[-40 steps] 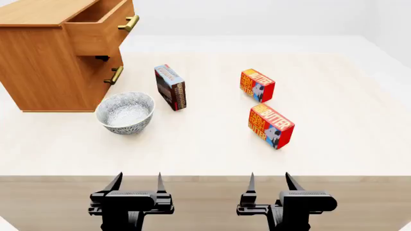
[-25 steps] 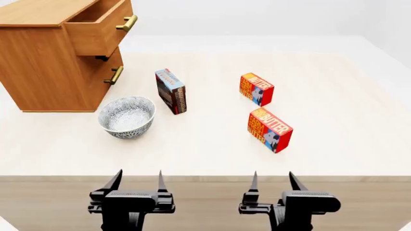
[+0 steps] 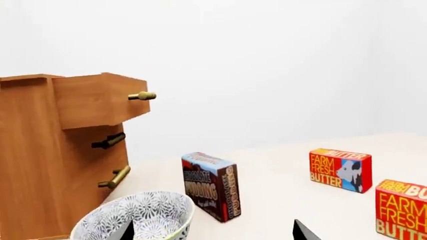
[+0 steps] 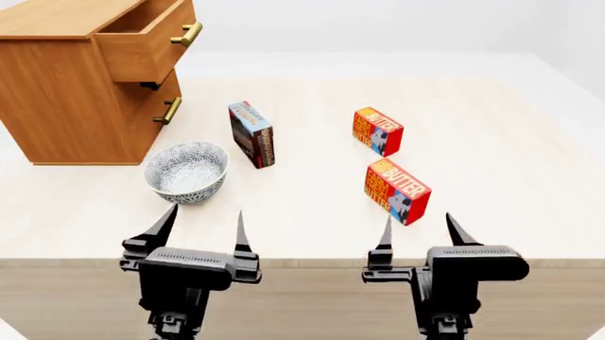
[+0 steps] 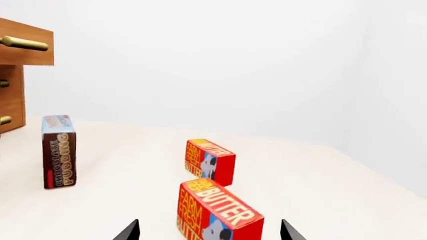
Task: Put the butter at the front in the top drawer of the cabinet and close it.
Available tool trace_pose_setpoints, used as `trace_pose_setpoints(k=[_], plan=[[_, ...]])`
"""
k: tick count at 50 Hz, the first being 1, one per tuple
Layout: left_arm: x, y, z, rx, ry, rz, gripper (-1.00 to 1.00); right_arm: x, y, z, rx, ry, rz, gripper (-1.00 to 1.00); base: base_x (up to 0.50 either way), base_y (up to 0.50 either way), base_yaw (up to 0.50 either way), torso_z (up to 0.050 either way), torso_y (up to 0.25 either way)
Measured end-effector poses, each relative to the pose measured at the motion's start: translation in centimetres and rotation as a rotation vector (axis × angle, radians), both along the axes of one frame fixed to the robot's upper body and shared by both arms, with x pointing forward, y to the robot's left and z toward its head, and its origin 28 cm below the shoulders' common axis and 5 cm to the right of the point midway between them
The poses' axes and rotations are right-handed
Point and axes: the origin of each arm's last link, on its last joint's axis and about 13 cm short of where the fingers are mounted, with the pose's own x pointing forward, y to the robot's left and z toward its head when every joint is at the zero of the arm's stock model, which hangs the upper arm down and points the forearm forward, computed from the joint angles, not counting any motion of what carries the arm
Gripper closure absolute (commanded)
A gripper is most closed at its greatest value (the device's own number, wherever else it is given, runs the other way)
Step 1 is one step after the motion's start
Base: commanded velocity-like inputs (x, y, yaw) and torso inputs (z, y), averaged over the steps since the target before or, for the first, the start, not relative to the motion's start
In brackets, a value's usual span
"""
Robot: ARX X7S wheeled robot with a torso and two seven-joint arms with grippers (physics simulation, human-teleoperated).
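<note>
While our right pincer (image 4: 418,228) and left pincer (image 4: 201,222) both hang wide and empty at the tabletop's (image 4: 511,142) near edge, nothing is yet grasped. Just beyond the right one lies the front butter (image 4: 397,191), untouched. We judge the whole job remains: the top drawer (image 4: 142,42) of the cabinet (image 4: 57,99) already stands open.

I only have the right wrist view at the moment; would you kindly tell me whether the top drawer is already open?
Observer: Yes. In the head view the top drawer stands pulled out, its inside showing from above.
Operator: Is anything near the cabinet?
Observer: A patterned bowl sits by the front corner of the cabinet.
Operator: And the left tool?
Observer: The left tool is open and empty, on the robot's side of the bowl.
</note>
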Motion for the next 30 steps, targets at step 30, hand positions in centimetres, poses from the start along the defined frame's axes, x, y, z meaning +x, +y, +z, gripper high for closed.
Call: trace_pose_setpoints(k=[30], plan=[[7.4,2.0,18.9,0.065,0.053,-0.067,-1.00,4.6,-3.2,16.7,-0.102,0.068,-0.060,-1.00,0.00,0.00,0.00,0.000,0.000]])
